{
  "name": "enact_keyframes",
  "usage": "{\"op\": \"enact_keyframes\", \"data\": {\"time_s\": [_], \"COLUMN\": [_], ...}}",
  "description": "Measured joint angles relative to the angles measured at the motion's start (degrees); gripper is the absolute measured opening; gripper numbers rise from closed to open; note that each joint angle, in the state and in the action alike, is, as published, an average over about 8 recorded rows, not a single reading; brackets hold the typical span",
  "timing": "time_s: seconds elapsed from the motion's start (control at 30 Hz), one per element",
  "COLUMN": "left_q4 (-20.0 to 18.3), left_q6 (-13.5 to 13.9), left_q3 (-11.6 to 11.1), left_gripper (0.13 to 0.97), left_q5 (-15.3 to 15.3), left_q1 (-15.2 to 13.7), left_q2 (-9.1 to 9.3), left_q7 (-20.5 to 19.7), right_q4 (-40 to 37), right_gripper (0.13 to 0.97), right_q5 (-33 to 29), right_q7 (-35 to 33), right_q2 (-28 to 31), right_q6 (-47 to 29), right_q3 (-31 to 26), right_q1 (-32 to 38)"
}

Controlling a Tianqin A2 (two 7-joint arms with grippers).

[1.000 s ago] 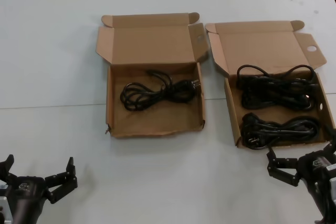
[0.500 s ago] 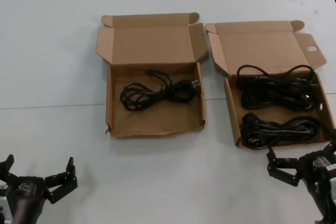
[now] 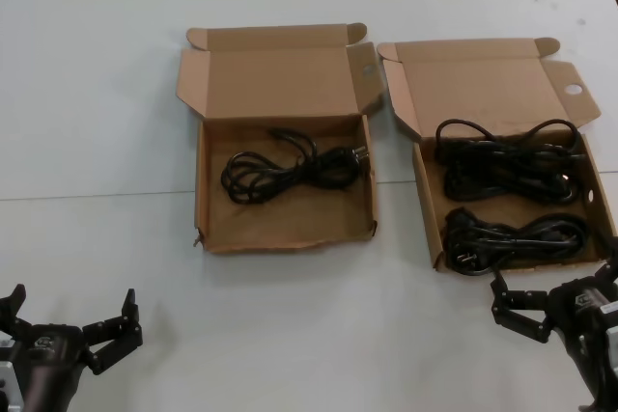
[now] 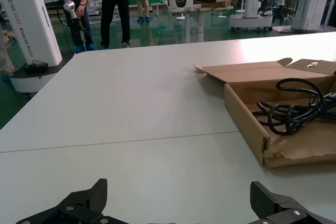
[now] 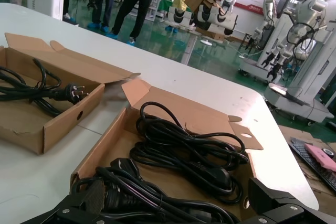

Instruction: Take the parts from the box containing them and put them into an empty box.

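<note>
Nearest, at five o'clock on the white table, the right gripper waits with fingers spread and empty just before the box with the oval hole, where two coiled cable bundles remain. At seven o'clock the left gripper sits open and idle. Farther, at twelve o'clock, the torn-fronted box already holds one cable, so roughly a third looks done.

Two matte black grippers, left gripper and right gripper, each with chunky angular fingers and a small pale logo on the palm block.
</note>
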Motion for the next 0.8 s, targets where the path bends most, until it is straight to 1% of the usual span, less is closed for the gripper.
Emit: {"op": "enact_keyframes", "data": {"time_s": [0.8], "left_q4": [0.0], "left_q6": [0.0], "left_q3": [0.0], "left_gripper": [0.966], "left_q5": [0.0], "left_q1": [0.0], "left_q2": [0.0], "left_q7": [0.0], "right_q4": [0.0], "right_gripper": [0.966], "right_q5": [0.0], "right_q7": [0.0], "right_q2": [0.0], "right_q6": [0.0], "right_q3": [0.0], "right_q1": [0.0]}}
